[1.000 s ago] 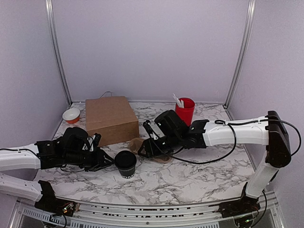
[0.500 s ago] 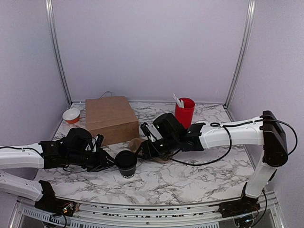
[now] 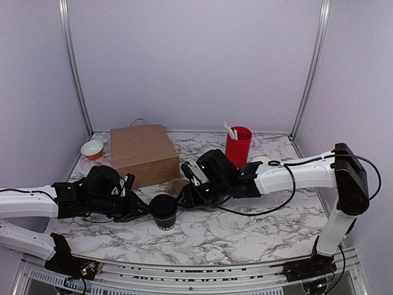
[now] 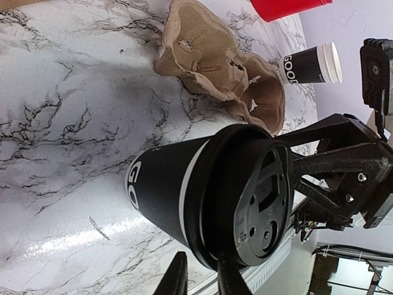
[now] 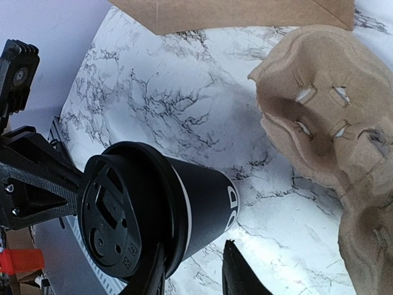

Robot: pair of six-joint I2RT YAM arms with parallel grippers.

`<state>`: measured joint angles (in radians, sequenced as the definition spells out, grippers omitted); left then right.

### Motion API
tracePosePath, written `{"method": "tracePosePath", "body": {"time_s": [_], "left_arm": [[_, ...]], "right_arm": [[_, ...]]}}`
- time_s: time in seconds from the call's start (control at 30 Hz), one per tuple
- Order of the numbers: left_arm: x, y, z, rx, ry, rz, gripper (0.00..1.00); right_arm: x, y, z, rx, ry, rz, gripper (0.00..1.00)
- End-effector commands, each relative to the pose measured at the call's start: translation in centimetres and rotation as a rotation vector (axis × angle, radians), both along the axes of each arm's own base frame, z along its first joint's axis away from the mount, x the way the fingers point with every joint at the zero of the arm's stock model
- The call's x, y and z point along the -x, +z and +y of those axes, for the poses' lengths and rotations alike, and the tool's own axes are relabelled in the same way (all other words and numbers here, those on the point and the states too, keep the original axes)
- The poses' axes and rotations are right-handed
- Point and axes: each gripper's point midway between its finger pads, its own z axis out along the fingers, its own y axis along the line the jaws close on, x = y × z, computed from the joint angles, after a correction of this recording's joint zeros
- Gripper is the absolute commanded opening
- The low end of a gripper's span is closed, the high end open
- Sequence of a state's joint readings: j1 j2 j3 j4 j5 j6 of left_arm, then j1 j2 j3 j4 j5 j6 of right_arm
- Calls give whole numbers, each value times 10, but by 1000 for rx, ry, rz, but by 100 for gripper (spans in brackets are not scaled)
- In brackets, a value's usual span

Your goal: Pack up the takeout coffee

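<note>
The takeout coffee (image 3: pixel 163 211) stands upright on the counter (image 3: pixel 245 228) between my left hand (image 3: pixel 139 209) and right hand (image 3: pixel 183 198), both just beside it, slightly parted and, I judge, gripping nothing.

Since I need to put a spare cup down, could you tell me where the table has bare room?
Bare marble: the near strip right of the lidded cup, and the back between the brown bag and the red cup. Crowded: the middle, around the pulp carrier.
</note>
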<state>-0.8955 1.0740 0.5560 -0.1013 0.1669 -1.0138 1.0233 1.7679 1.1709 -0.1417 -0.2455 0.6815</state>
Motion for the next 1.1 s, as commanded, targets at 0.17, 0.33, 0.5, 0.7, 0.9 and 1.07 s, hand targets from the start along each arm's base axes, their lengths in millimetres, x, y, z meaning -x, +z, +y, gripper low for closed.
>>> {"method": "tracePosePath", "body": {"time_s": [0.17,0.33,0.5,0.7,0.9,1.07], "left_arm": [[9,-35,13,-114,-1,63,15],[13,-49,21,-153,5,89,13],[21,-70,32,-199,15,130,11],[26,-82,40,-228,22,149,10],[16,-59,30,-190,21,99,10],[2,-26,18,-160,15,26,10]], "right_arm": [[10,-29,-7,92,-14,10,26],[21,-50,-14,143,-19,33,24],[36,-72,-22,178,-24,68,23],[45,-86,-29,195,-35,94,21],[34,-55,-20,165,-49,38,20],[23,-17,-9,111,-63,-21,22]]}}
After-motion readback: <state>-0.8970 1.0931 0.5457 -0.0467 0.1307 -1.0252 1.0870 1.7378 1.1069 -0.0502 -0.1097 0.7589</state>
